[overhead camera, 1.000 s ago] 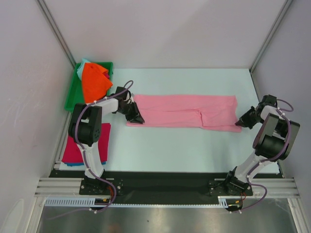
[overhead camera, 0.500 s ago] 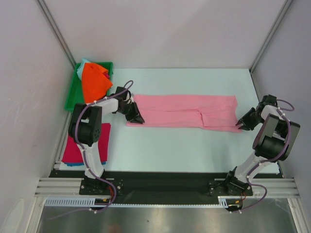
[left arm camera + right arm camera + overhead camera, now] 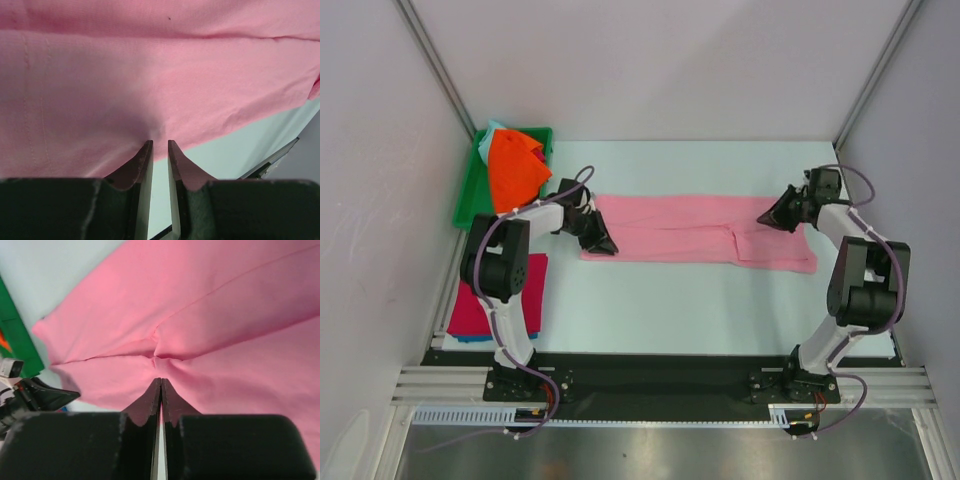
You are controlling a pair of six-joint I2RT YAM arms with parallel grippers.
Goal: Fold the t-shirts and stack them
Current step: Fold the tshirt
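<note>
— So, how are your arms set?
— My left arm is folded back at the elbow with the forearm running right. My left gripper lies low at the left near corner of the pink t-shirt. My right arm rises from its base, bends, and reaches far and leftward, so my right gripper points left over the shirt's far right part.
— And the grips?
— On the right the fingers are pressed together and the cloth lies flat below their tips, so it has nothing pinched. On the left there is a thin slit between the fingers, with the tips at the hem. Whether they hold cloth I cannot tell.
— Where is the shirt?
— Flat on the table, a long band lying between my 2 grippers.
— What differs from 1 second ago?
— My right gripper was then at the shirt's right near corner, and now it is at the far edge. My left arm has not shifted.
</note>
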